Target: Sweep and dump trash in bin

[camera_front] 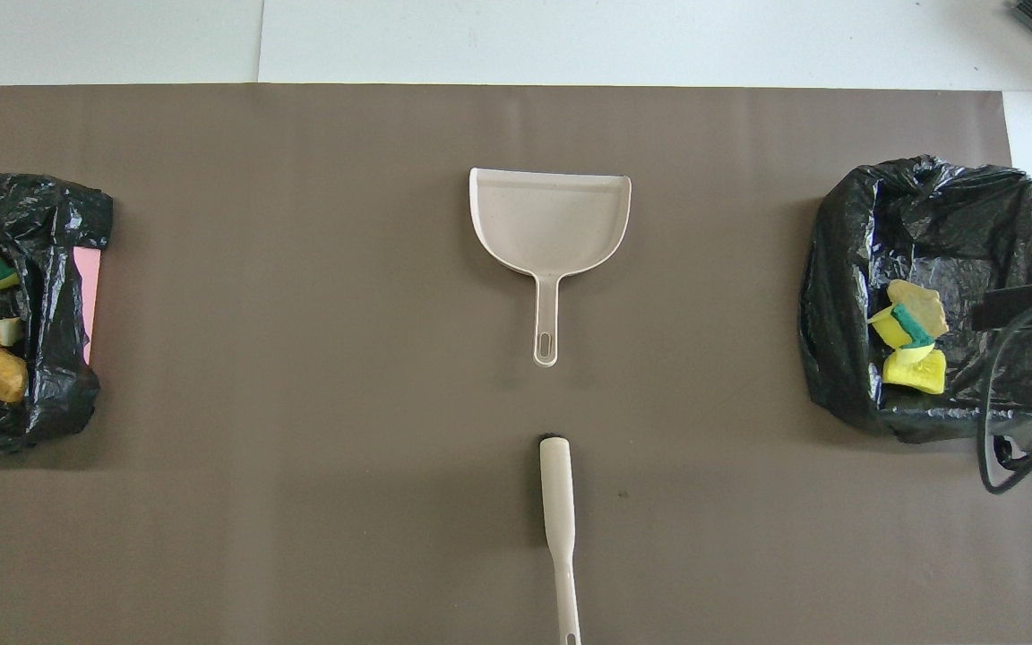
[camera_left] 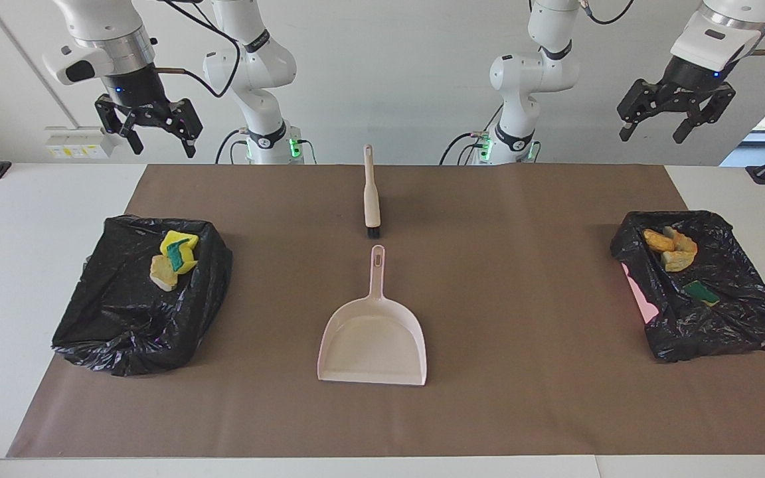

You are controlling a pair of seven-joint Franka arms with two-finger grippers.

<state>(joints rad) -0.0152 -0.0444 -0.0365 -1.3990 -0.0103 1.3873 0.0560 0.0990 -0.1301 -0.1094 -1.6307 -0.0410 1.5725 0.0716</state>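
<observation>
The two bin liners [camera_left: 137,312] [camera_left: 721,312] are thin black plastic film, glossy and much wrinkled. The dustpan [camera_left: 372,345] and the brush handle [camera_left: 370,192] look like smooth, matt plastic. The brown sheet [camera_left: 522,265] on the desk is matt like paper, and the trash pieces [camera_left: 173,260] look spongy and rough.

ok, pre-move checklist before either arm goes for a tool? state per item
1. Left gripper open, raised, holding nothing: ok.
2. Right gripper open, raised, holding nothing: ok.
3. Hand brush lying free mid-mat: ok.
4. Dustpan flat on the mat, nothing in it, handle toward the robots: ok.
5. Trash to sweep on the mat: not ok, the pieces already sit in the two black-lined bins.
</observation>
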